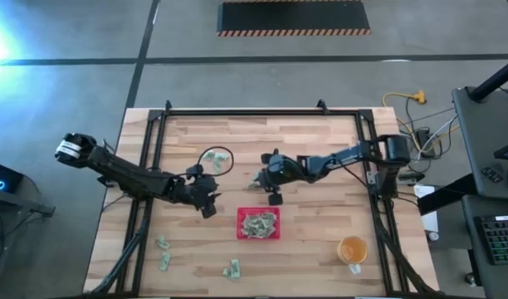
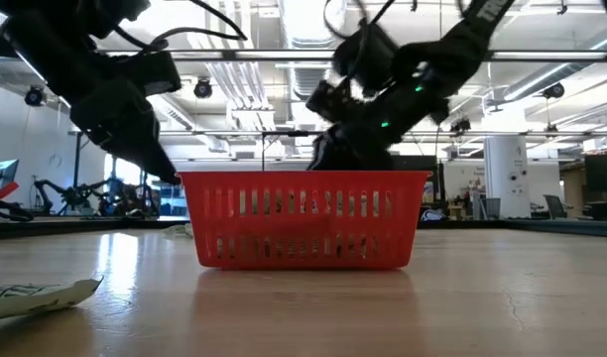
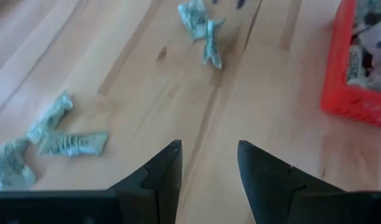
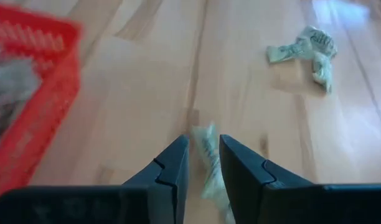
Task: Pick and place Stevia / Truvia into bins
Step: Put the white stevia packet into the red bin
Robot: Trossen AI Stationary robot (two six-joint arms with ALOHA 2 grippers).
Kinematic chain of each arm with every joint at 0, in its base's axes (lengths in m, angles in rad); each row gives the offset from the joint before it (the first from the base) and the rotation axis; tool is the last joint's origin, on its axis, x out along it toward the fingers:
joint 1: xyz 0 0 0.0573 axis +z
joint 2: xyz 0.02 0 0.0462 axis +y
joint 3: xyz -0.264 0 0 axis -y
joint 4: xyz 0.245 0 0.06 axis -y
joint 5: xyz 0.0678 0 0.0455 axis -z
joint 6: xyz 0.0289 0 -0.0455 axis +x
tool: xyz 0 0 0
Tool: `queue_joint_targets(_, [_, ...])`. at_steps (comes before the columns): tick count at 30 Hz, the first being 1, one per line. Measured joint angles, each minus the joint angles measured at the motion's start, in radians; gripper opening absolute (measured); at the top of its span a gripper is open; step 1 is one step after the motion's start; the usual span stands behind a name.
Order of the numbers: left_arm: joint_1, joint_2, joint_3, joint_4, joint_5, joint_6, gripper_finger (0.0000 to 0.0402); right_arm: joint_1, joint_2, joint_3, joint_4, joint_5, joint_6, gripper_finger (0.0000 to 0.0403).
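Observation:
The red tray (image 1: pixel 258 224) sits at the table's middle near side and holds several pale green sachets (image 1: pixel 259 223). More sachets lie flat on the wood to its left (image 1: pixel 163 243) (image 1: pixel 165 262) and near the front edge (image 1: pixel 232 270). My right gripper (image 1: pixel 268 186) is just beyond the tray's far side, part open around one sachet (image 4: pixel 206 155). My left gripper (image 1: pixel 208 204) hovers left of the tray, open and empty (image 3: pixel 208 168). The left wrist view shows loose sachets (image 3: pixel 203 28) (image 3: pixel 56 134) on the table ahead of it. My right gripper is about to pinch a single pale green sachet between its two fingers, on the sachet's flat faces (image 4: pixel 205 147). The fingers slant down from the table's right side. The sachet runs lengthwise through the gap and sticks out past the fingertips. I cannot tell whether it is clear of the table.
A translucent orange cup (image 1: pixel 352 249) stands at the near right. A cable loop of my left arm hangs over the far middle, by a sachet. A black frame (image 1: pixel 254 112) borders the table. Two crumpled sachets (image 4: pixel 305 50) lie ahead of my right gripper.

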Motion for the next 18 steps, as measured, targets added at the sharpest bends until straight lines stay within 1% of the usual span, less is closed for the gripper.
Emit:
queue_joint_targets(3, [-0.014,0.0,-0.001,-0.01,0.003,-0.011,0.0139,-0.026,0.043,0.05,-0.071,-0.044,0.021,0.0094])
queue_joint_targets(7, [-0.029,0.001,-0.004,-0.018,0.006,-0.013,0.0139,-0.041,0.095,0.119,-0.201,-0.053,0.022,0.0114])
queue_joint_targets(12, [-0.033,0.009,-0.004,-0.025,0.006,-0.012,0.0139,-0.04,0.166,0.209,-0.311,-0.058,0.014,0.0133])
queue_joint_targets(15, [-0.033,0.017,-0.004,-0.026,0.007,-0.012,0.0139,-0.04,0.197,0.255,-0.367,-0.062,0.014,0.0136])
queue_joint_targets(18, [-0.034,0.021,-0.004,-0.021,0.007,-0.023,0.0139,-0.04,0.204,0.278,-0.404,-0.061,0.014,0.013])
